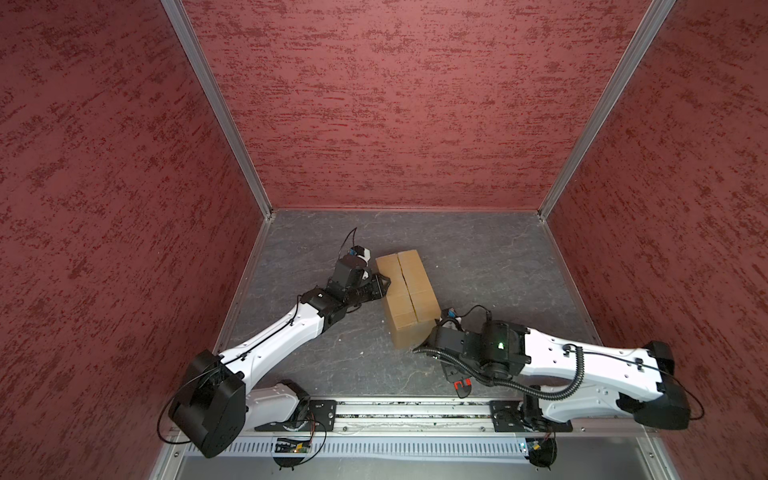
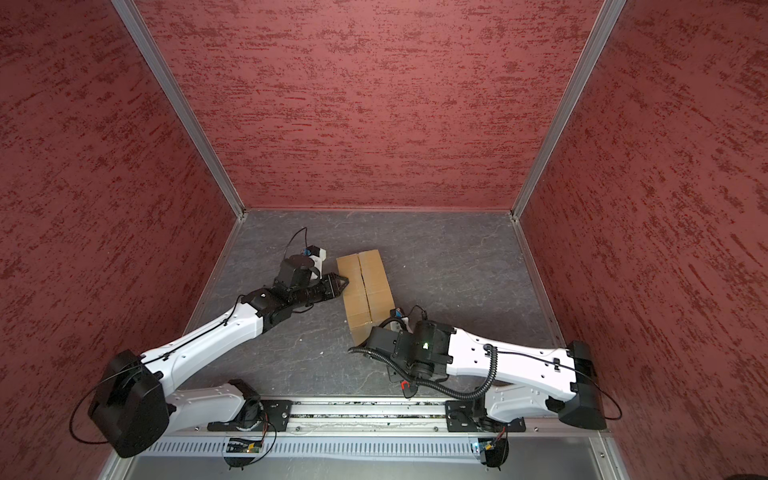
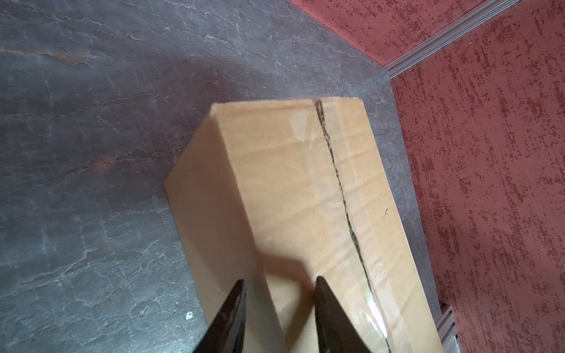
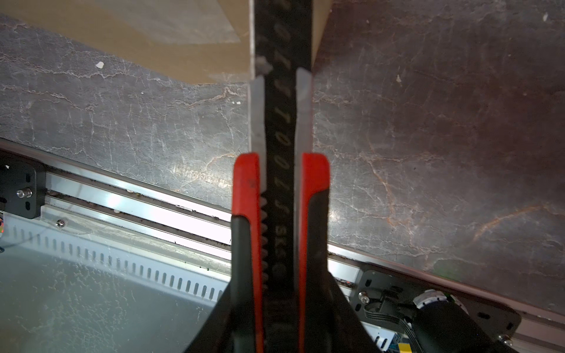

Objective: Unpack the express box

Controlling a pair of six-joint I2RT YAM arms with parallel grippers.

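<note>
The express box (image 1: 407,291) (image 2: 365,286) is a brown carton lying on the grey floor, its flaps closed and clear tape along the centre seam (image 3: 339,189). My left gripper (image 1: 384,282) (image 2: 343,282) (image 3: 280,279) rests at the box's left long edge. Its jaws are open, one finger over the side face and one over the top. My right gripper (image 4: 281,275) is shut on a red and black utility knife (image 4: 279,183) (image 1: 462,384). The knife's black blade (image 4: 282,36) reaches the near end of the box (image 4: 122,39) at a corner. In both top views the right wrist hides that gripper.
Red textured walls close in the left, back and right sides. A metal rail (image 1: 415,411) (image 4: 137,204) carrying both arm bases runs along the front edge. Small white crumbs (image 1: 360,353) (image 3: 189,314) lie on the floor near the box.
</note>
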